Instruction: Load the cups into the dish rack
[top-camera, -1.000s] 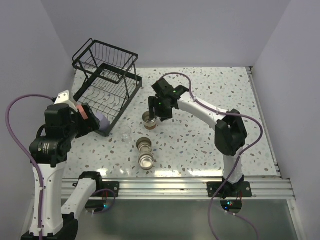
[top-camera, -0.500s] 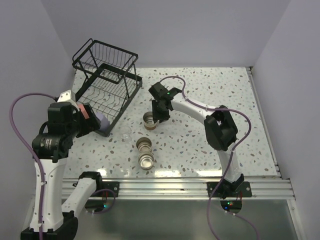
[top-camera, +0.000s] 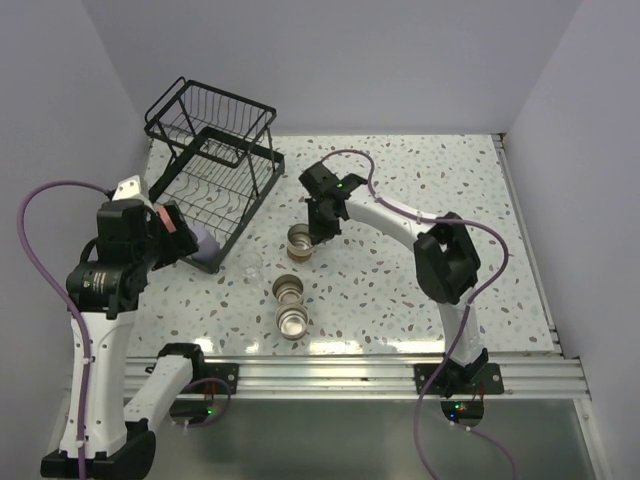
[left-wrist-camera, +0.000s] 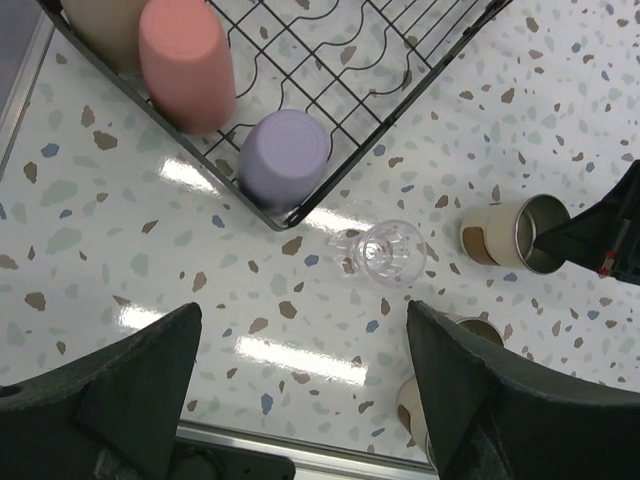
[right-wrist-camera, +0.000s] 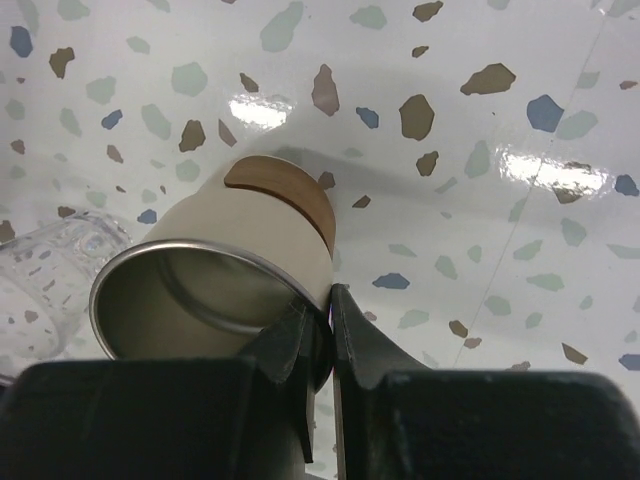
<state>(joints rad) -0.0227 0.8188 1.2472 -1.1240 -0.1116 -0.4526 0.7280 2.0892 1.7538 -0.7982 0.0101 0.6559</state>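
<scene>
The black wire dish rack (top-camera: 212, 150) stands at the back left. In its lower tray lie a red-pink cup (left-wrist-camera: 187, 65), a tan cup (left-wrist-camera: 104, 24) and a lavender cup (left-wrist-camera: 285, 157). A clear glass cup (left-wrist-camera: 390, 253) sits on the table just outside the rack. My left gripper (left-wrist-camera: 300, 385) hovers open above the table near it, with nothing between the fingers. My right gripper (right-wrist-camera: 330, 302) is shut on the rim of a steel cup (right-wrist-camera: 225, 285), one finger inside and one outside. That cup (top-camera: 299, 241) stands mid-table. Two more steel cups (top-camera: 288, 290) (top-camera: 293, 322) stand nearer the front.
The speckled table (top-camera: 420, 270) has bare room to the right of the cups. A metal rail (top-camera: 340, 375) runs along the near edge. Grey walls close in the back and both sides.
My right gripper has closed onto the rim of the steel cup. The left arm has shifted slightly and its jaws have narrowed a little.
</scene>
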